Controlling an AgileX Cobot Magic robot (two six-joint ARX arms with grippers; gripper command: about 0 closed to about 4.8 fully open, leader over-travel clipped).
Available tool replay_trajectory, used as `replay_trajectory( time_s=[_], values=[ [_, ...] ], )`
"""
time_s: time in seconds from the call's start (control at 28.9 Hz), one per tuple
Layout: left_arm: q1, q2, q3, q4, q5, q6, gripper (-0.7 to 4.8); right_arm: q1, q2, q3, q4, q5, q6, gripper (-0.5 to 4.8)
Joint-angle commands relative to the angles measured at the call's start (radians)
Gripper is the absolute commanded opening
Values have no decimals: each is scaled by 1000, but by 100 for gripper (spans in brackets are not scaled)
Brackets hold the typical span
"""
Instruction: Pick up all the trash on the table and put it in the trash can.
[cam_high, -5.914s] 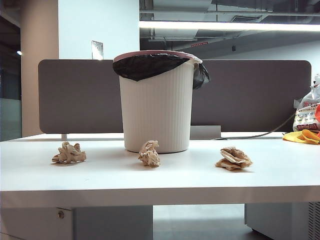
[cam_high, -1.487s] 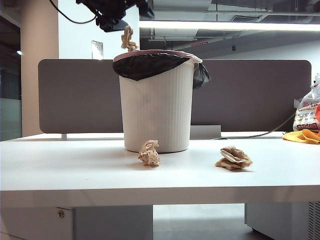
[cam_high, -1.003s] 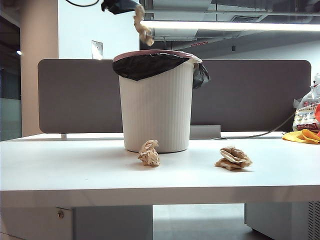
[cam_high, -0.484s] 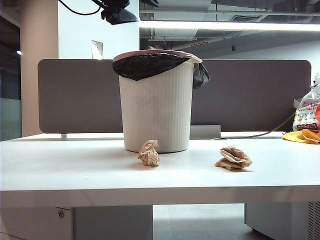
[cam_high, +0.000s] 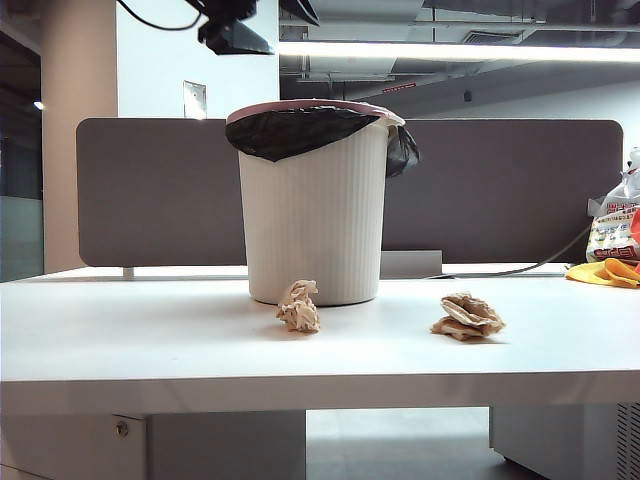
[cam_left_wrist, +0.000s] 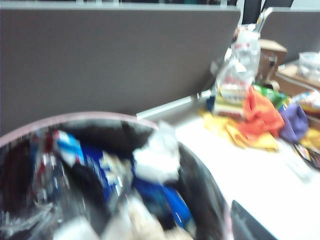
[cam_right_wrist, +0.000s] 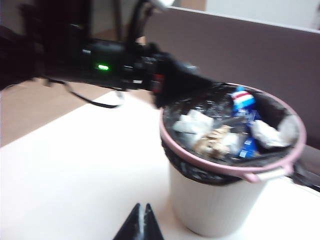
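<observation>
While the left gripper (cam_high: 238, 35) hangs just above the trash can (cam_high: 315, 220), rim below its jaws, they are spread wide open. Right gripper (cam_right_wrist: 141, 222): jaws pressed together, empty, the can just ahead of them. Middle wad (cam_high: 299, 306) and right wad (cam_high: 467, 316) lie on the table (cam_high: 150, 350), well below the left jaws

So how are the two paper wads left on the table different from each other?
The middle wad stands taller and narrower, close in front of the trash can; the right wad lies wider and flatter, out in the open on the table. The middle wad looks paler; the right wad is darker brown in its folds. Both are crumpled tan paper, untouched by either gripper.
</observation>
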Motion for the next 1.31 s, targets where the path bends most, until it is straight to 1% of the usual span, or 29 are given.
replay_trajectory(
  time_s=[0.03,0.1,0.21,0.31,0.42,0.48,0.52,0.55,0.62,0.73,0.86,0.97,1.0,1.11,1.18,1.25,1.31],
  values=[
    [-2,-74,9,-205,55,-3,479,-1,-37,6,-81,19,-6,-4],
    [-3,-101,9,-330,101,6,479,-1,-51,6,-148,19,-7,-4],
    [-27,-126,8,-514,119,11,479,-1,-70,5,-227,18,-8,-4],
    [-56,-142,8,-678,142,79,479,0,-89,5,-269,14,-7,-4],
    [-109,-147,8,-800,90,162,479,0,-106,5,-282,15,-7,-4],
    [-150,-147,5,-844,-4,200,479,0,-117,5,-280,16,-7,-4],
    [-167,-147,-4,-843,-46,219,479,0,-118,5,-279,15,-7,-4],
    [-189,-147,-19,-831,-95,221,479,0,-120,5,-280,15,-7,-4],
    [-223,-147,-69,-790,-144,209,479,0,-121,5,-290,14,-7,-4],
    [-248,-147,-179,-729,-151,163,479,2,-121,4,-311,14,-7,-4],
    [-269,-147,-343,-662,-153,138,479,2,-132,-13,-309,-2,-8,-4],
    [-274,-146,-472,-535,-161,115,479,2,-138,-16,-309,-2,-14,-4],
    [-274,-146,-520,-467,-161,94,479,2,-139,-16,-308,-4,-19,-4],
    [-274,-146,-629,-317,-171,21,479,2,-142,-16,-309,-4,-26,-4],
    [-274,-146,-682,-253,-219,-3,479,2,-143,-16,-309,-4,-27,-4],
    [-276,-145,-720,-200,-302,-3,479,2,-143,-16,-309,-4,-32,-4],
    [-276,-145,-747,-139,-357,-3,479,2,-143,-16,-310,-4,-37,-4]
  ],
)
